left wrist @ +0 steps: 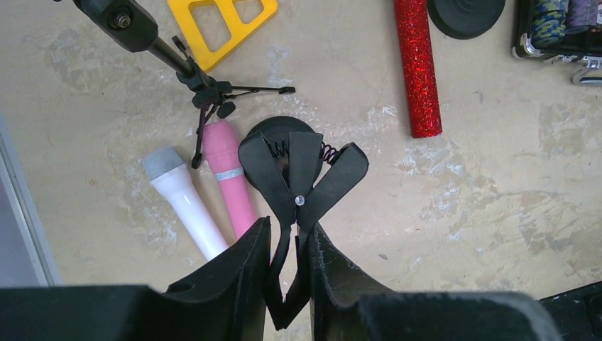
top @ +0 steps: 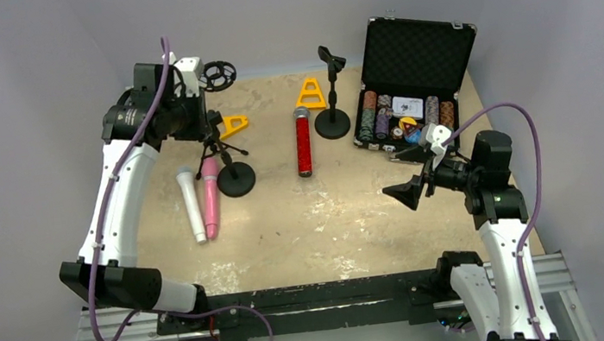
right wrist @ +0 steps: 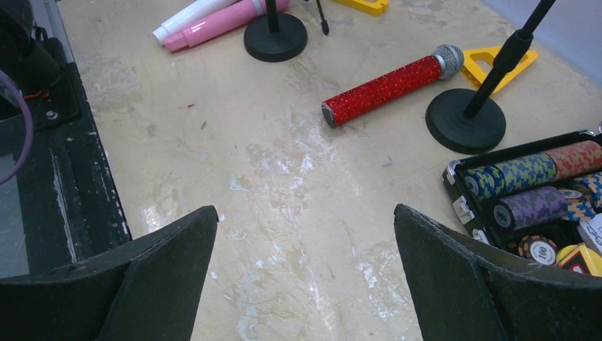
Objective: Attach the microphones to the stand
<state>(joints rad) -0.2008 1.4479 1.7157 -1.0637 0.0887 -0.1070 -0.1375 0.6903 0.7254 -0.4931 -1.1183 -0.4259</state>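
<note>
Left claw (left wrist: 289, 238) is squeezed tight on the front jaws of a black clip (left wrist: 302, 170). The clip sits on top of a short stand (top: 236, 178) with a round black foot. The back of the clip is spread apart.

The pink microphone (left wrist: 231, 177) lies flat on the table (left wrist: 497, 213), just beside that round foot. The white microphone (left wrist: 186, 202) lies right next to the pink one, side by side. Their heads point to the far side of the table. A little tripod stand (left wrist: 206, 89) is just behind their heads.

The red microphone (top: 303, 142) lies flat by itself more to the right, with its silver head pointing away. A second stand (top: 332, 110) with a round foot is near it.

Two yellow triangles (top: 310, 94) lie at the back. An open black case (top: 410, 53) with stacks of chips sits at the far right.

The right claw (right wrist: 305, 213) is wide apart. It hangs in the air over the table near the case and holds nothing.
</note>
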